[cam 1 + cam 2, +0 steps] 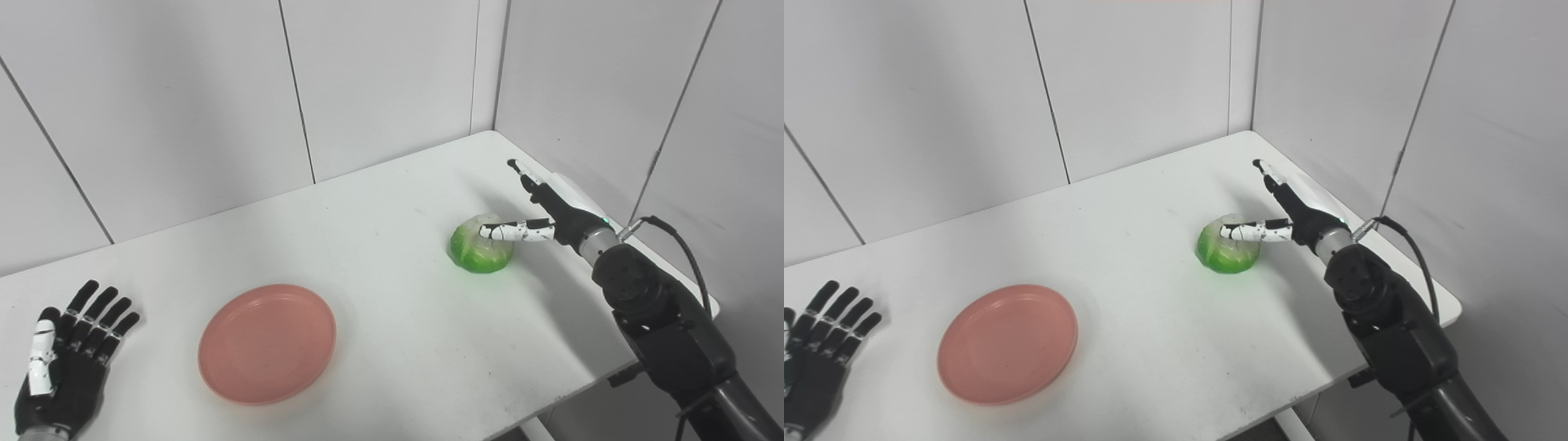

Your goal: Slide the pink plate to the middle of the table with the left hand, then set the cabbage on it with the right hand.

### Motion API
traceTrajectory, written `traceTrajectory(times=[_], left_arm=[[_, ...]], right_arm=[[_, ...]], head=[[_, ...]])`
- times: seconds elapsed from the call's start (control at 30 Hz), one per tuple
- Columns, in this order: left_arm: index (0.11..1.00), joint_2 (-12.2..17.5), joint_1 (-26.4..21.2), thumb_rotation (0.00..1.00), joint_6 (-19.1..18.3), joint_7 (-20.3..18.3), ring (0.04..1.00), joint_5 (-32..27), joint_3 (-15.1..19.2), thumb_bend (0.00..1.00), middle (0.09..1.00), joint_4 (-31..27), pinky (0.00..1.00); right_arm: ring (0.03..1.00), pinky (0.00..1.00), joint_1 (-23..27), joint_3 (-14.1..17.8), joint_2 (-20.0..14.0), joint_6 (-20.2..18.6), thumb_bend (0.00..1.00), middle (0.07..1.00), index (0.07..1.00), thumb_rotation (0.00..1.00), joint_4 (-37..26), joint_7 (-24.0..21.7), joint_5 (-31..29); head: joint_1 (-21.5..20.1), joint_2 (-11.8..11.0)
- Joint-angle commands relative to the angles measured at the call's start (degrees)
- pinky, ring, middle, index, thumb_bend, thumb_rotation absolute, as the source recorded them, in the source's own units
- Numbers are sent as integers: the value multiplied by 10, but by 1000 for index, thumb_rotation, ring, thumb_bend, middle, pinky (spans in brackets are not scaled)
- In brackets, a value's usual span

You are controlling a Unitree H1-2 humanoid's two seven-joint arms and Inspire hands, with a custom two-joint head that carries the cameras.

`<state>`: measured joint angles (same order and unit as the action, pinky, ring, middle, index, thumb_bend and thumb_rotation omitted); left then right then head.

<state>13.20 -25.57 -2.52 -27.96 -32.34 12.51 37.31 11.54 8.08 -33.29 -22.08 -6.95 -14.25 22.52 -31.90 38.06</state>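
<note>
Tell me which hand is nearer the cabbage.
Right. The right hand is open at the cabbage, thumb over its top; the left hand lies flat on the table, left of the pink plate.

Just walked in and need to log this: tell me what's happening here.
The right robot hand is open at the cabbage, thumb over its top, not yet gripping. The pink plate lies empty on the white table, left of the cabbage. The left robot hand rests open and flat beside the plate, apart from it.
</note>
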Motion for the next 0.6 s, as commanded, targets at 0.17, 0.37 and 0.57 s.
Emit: traceTrajectory(times=[0.17,0.37,0.57], left_arm=[[795,1,60,764,-30,9,782,18,-2,493,795,30,737],[794,-1,68,740,-38,17,781,21,-5,499,795,7,735],[798,-4,78,719,-53,28,794,22,-7,499,808,-25,744]], right_arm=[[1000,931,32,-16,-25,33,1000,1000,1000,581,14,7,-15],[995,943,44,-42,-37,31,1000,1000,1000,612,29,10,0],[965,797,59,-44,-31,30,1000,1000,1000,565,51,3,-29]], head=[[8,8],[13,13],[16,15]])
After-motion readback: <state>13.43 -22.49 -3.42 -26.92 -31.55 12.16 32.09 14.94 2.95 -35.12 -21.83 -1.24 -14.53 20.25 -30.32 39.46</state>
